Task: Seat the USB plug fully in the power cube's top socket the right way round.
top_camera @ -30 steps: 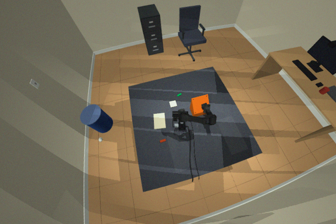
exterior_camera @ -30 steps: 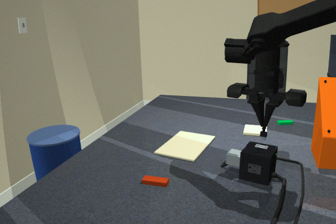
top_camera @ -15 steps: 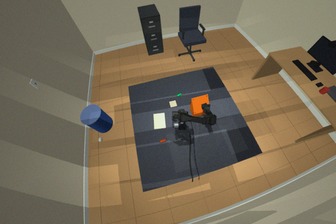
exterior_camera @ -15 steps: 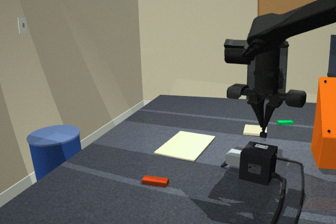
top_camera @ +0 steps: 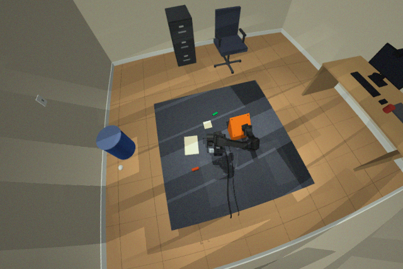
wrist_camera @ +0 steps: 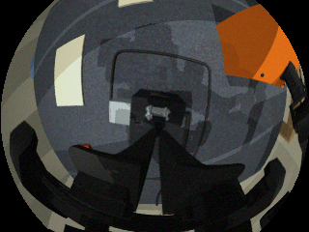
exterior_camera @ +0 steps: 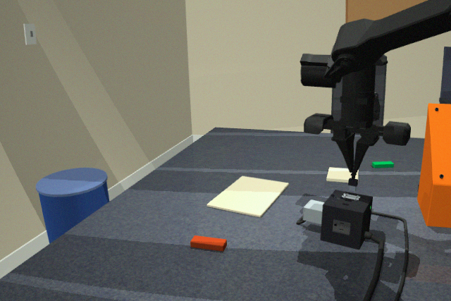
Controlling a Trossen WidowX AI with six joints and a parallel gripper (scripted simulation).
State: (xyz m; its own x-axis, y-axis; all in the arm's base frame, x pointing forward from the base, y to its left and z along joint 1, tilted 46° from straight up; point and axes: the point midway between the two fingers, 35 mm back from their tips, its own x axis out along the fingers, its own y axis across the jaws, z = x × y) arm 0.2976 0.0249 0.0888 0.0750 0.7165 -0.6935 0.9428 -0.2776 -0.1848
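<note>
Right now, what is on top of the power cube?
A socket shows on the power cube; the gripper holds the plug just above. The socket's inside can't be seen.
</note>
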